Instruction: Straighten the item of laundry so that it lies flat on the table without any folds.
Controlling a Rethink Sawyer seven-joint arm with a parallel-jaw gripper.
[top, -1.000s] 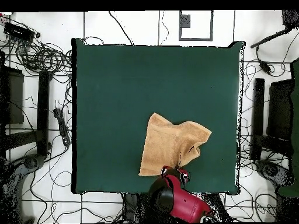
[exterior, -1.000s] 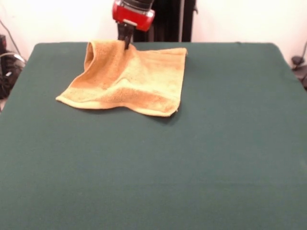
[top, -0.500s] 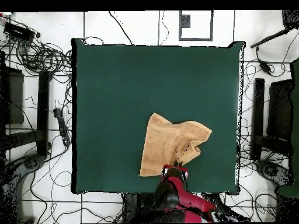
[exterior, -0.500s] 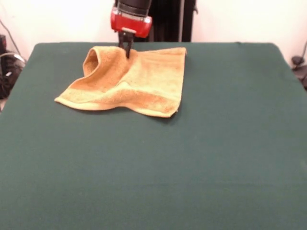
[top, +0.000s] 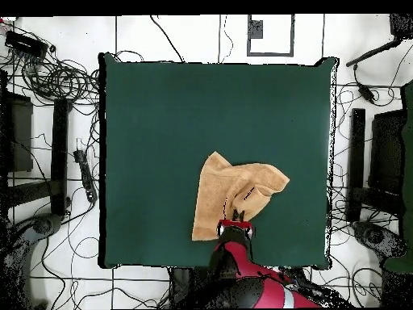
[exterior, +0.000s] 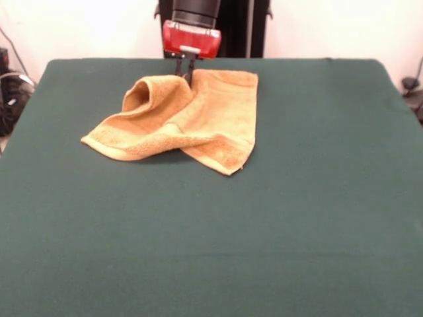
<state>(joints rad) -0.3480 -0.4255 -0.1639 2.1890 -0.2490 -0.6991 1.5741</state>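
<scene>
The mustard-yellow towel (exterior: 198, 122) lies crumpled at the far side of the dark green table (exterior: 297, 211). Its left part curls up into an open loop, and a folded flap lies over the middle. My gripper (exterior: 187, 72) comes down at the towel's far edge, next to the loop, and is shut on the cloth there. In the overhead view the towel (top: 230, 194) lies near the table's (top: 161, 121) bottom edge, with the gripper (top: 235, 219) at its lower edge. The woven band shows along the towel's near edge.
The table's far edge runs just behind the gripper. The black pedestal (exterior: 231, 26) stands behind it. In the overhead view, cables (top: 56, 77) and dark stands (top: 355, 165) lie on the floor round the table.
The gripper has moved right and a little toward the table's middle in the front view, taking the towel's edge with it. The loop has rolled further over and the near right corner has moved out toward the front camera.
</scene>
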